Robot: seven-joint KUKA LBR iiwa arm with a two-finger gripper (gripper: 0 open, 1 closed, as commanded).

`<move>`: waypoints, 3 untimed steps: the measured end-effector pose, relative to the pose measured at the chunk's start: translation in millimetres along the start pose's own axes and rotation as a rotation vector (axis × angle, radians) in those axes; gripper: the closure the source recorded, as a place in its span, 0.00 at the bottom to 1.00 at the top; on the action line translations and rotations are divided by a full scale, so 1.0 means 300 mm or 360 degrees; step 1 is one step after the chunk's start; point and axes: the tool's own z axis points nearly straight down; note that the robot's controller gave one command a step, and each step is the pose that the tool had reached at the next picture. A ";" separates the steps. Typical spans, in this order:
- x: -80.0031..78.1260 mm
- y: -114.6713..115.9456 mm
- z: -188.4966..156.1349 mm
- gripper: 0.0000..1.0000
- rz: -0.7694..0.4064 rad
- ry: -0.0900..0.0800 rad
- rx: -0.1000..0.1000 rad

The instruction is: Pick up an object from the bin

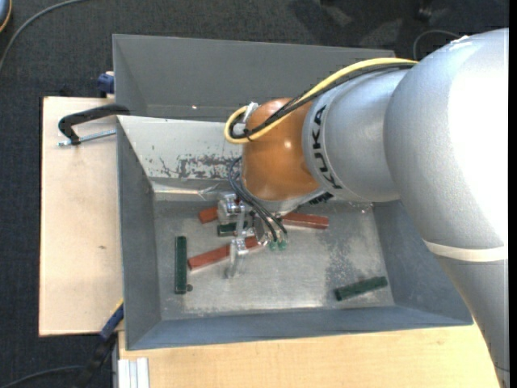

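Gripper low in the middle of the bin, with its metal tip down near the floor. It sits on, or just above, a long red-brown stick that lies flat and slanted, running out to the left from under the tool. Whether the tool is spread or pressed together I cannot tell: the orange cover hides its upper part, and what shows below is too tangled to read. Nothing can be seen pinched in it

The task looks to be at the reaching stage. The arm is down inside the bin over that stick, but the stick lies on the floor, not lifted. What is left is a sure grip, if there is none yet, and then the lift clear of the bin

Just right of the tool lies a second red-brown stick, one end tucked under the cover. Just behind and to the left, near the back wall, lies a short red-brown piece. A dark green stick lies near the left wall, pointing front to back. Another dark green stick lies in the front right corner, well apart from the tool

That makes three red-brown and three green, six in all, though more may be hidden under the arm
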 end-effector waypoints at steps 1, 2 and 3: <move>-0.008 0.001 -0.008 0.00 0.0000 -0.0009 0.0004; -0.014 0.002 -0.013 0.00 0.0002 -0.0006 0.0003; -0.018 0.003 -0.018 0.00 0.0004 -0.0005 0.0003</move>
